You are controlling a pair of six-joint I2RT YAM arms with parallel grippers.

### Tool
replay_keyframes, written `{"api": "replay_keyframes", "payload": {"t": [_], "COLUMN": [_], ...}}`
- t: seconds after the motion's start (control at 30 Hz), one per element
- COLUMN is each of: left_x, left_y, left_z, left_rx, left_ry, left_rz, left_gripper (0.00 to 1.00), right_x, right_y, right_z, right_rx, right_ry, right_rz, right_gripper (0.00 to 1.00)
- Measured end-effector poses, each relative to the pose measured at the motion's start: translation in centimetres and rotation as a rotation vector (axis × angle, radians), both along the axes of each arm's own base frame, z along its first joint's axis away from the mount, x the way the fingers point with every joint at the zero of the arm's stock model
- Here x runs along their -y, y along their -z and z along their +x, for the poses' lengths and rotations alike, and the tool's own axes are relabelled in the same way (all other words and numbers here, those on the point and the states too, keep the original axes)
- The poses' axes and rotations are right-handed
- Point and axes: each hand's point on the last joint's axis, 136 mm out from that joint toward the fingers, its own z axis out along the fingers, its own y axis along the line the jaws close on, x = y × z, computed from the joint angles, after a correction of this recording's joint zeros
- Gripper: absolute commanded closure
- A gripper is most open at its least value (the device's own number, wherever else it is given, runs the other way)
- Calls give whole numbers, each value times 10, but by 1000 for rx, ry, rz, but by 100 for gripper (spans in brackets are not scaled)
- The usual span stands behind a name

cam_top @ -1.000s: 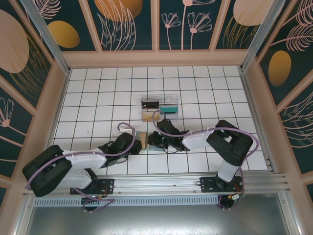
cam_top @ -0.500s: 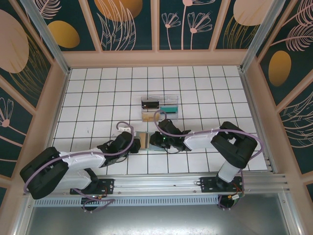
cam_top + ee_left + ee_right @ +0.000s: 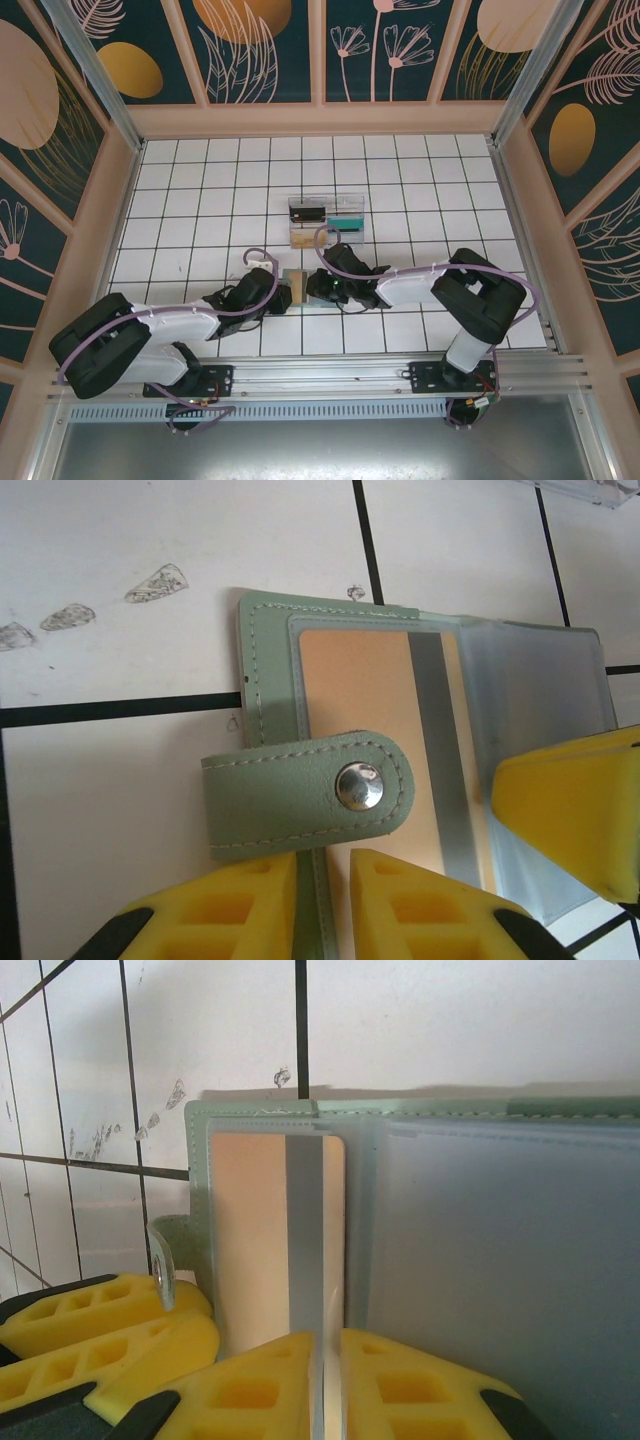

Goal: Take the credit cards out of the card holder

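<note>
The grey-green card holder (image 3: 268, 680) lies open on the white tiled table, its snap strap (image 3: 310, 795) folded over the left panel. A peach credit card (image 3: 365, 700) with a grey stripe sits in the clear sleeve of that panel. My left gripper (image 3: 322, 905) is part open over the holder's left panel. My right gripper (image 3: 330, 1380) is slightly open at the striped edge of the peach credit card (image 3: 265, 1230), beside the frosted sleeve (image 3: 500, 1260). From above, the card holder (image 3: 294, 282) lies between the left gripper (image 3: 281, 297) and the right gripper (image 3: 313, 287).
A clear plastic compartmented tray (image 3: 326, 222) stands just behind the card holder, with dark, teal and tan items in it. Wooden walls close the table (image 3: 420, 180) on three sides. The right gripper's yellow finger (image 3: 570, 810) stands close by in the left wrist view.
The left arm's rear links swung slightly out and back. Both grippers and the card holder have stayed where they were.
</note>
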Motion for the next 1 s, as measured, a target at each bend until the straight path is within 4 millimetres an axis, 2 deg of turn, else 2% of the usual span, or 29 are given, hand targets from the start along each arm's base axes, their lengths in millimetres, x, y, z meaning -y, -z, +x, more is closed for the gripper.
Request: {"api": "replay_keyframes", "payload": {"t": [0.33, 0.57, 0.73, 0.87, 1.0], "left_x": [4, 12, 11, 7, 7], "left_y": [-8, -26, -16, -3, 0], "left_z": [1, 8, 8, 4, 4], "left_rx": [12, 52, 28, -4, -13], "left_ry": [13, 20, 23, 23, 23], "left_rz": [-16, -47, -17, 17, 27], "left_gripper": [78, 78, 80, 80, 80], "right_x": [4, 15, 19, 26, 32], "right_y": [1, -16, -17, -9, -3], "right_z": [0, 4, 6, 4, 1], "right_rx": [5, 58, 73, 67, 57], "right_ry": [7, 24, 31, 40, 43], "right_rz": [-19, -47, -63, -86, -102], "right_gripper": [84, 84, 84, 84, 84]}}
